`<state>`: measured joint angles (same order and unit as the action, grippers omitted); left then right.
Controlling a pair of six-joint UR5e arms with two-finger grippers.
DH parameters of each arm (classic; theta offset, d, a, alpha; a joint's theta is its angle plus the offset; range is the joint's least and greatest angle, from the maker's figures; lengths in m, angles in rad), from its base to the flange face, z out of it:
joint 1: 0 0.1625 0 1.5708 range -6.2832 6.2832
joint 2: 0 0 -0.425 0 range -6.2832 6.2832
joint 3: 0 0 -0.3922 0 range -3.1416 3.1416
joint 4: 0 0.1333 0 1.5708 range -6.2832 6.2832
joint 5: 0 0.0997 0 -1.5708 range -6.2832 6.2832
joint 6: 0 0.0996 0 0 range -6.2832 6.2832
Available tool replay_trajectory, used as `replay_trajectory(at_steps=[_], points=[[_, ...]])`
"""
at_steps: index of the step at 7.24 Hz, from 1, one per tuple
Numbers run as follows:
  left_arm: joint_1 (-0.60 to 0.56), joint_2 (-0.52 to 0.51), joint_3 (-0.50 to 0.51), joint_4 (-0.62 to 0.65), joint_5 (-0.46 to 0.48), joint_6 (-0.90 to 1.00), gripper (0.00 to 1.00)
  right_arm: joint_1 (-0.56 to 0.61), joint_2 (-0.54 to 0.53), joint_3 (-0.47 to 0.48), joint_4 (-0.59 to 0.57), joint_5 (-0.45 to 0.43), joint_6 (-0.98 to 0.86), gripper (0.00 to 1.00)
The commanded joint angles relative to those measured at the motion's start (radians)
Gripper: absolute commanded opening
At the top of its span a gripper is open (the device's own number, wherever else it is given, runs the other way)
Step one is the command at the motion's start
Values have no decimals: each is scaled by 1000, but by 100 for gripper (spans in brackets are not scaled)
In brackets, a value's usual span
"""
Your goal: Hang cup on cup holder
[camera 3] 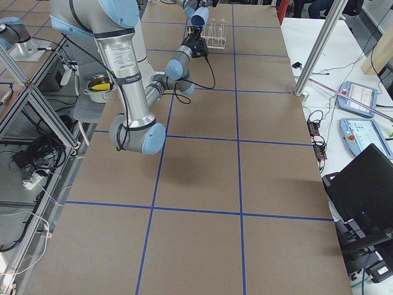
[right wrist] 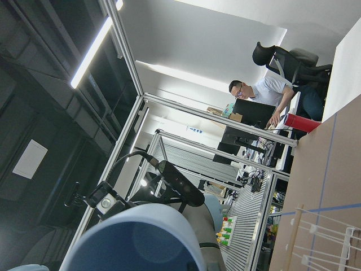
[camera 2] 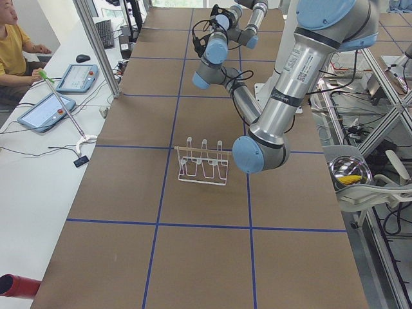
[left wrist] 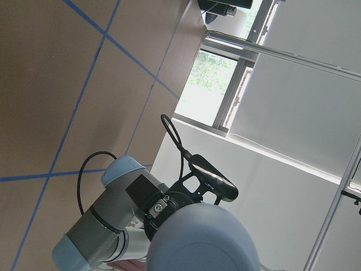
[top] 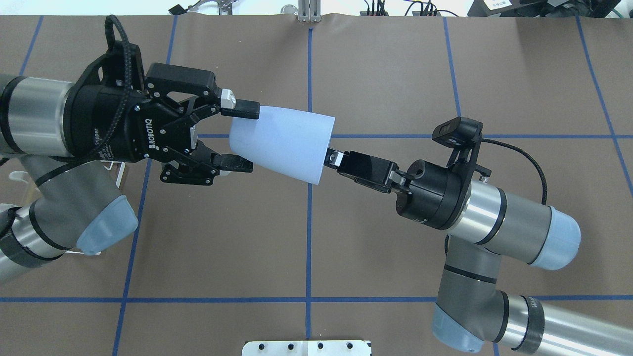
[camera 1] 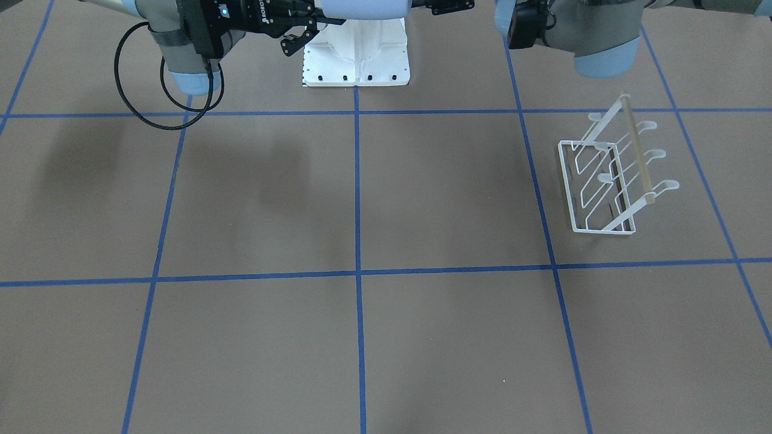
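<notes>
The pale blue cup [top: 282, 143] hangs level in the air above the table's middle, between my two grippers. My left gripper [top: 247, 137] has a finger on each side of the cup's narrow base but is still open around it. My right gripper [top: 330, 158] shows edge-on at the wide rim and looks shut on the rim wall. The left wrist view shows the cup's base [left wrist: 197, 237]. The right wrist view looks into its mouth [right wrist: 141, 237]. The white wire cup holder [camera 1: 609, 181] with its wooden rod stands empty on the table on my left side. It is also in the exterior left view [camera 2: 203, 168].
The white robot base plate [camera 1: 356, 60] sits at the table's near edge. Blue tape lines [camera 1: 357, 274] grid the brown table. An operator [camera 2: 13, 45] sits at a side desk with tablets [camera 2: 45, 111]. A steel pot [camera 2: 351, 170] stands off the table.
</notes>
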<state>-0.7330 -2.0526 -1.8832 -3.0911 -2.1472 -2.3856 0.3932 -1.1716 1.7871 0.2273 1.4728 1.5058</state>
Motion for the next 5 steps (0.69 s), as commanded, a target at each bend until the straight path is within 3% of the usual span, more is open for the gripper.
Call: replay_trajectory(at_steps=[1,2,3,4,5], points=[[23,5,10,-41,32,3,14,-4,1,0,1,-5,1,2],[23,5,10,-41,32,8,0,-4,1,5,1,-5,2,23],[23,6,10,-40,32,13,0,-4,1,11,1,-5,5,54],[21,6,10,-41,32,14,0,-4,0,14,1,-5,8,99],[21,6,9,-41,32,14,0,1,-3,27,1,-5,16,100]])
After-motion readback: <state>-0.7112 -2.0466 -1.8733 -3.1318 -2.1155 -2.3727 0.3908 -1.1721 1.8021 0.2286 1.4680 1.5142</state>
